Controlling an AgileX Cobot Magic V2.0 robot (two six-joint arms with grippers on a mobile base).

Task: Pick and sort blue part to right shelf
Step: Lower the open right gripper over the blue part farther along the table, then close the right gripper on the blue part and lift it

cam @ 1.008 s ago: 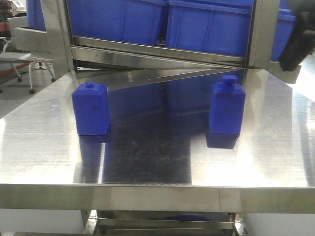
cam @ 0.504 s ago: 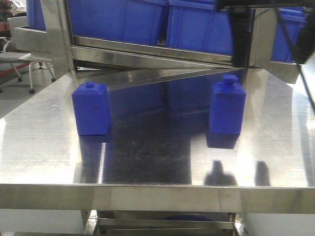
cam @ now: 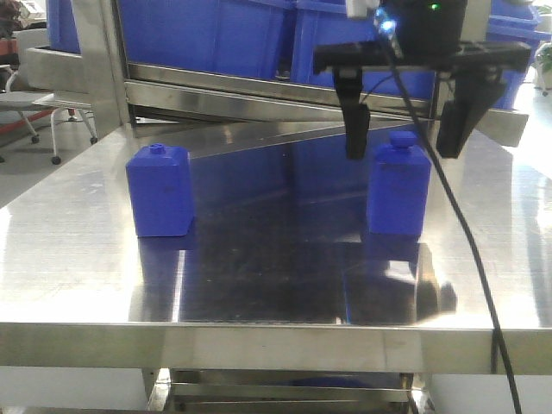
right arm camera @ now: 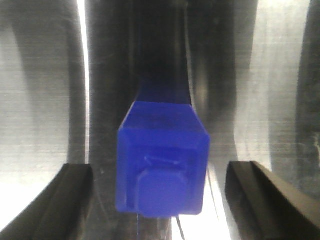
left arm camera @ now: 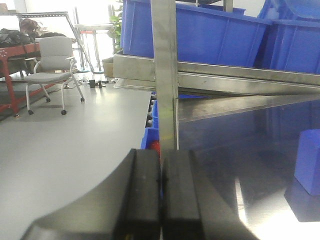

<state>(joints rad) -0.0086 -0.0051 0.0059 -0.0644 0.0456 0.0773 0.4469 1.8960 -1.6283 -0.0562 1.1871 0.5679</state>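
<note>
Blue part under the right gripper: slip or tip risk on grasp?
Likely rigid: blue part looks moulded, flat-sided, so fingers should seat squarely. Taller than wide on the polished table; one-sided contact may slide or tip it. Square base, unlikely to roll.

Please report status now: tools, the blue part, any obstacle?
Right tool open above blue part, fingers either side, not touching. Left tool shut. Part upright on steel table. Other blue block stands apart, no obstacle.
</note>
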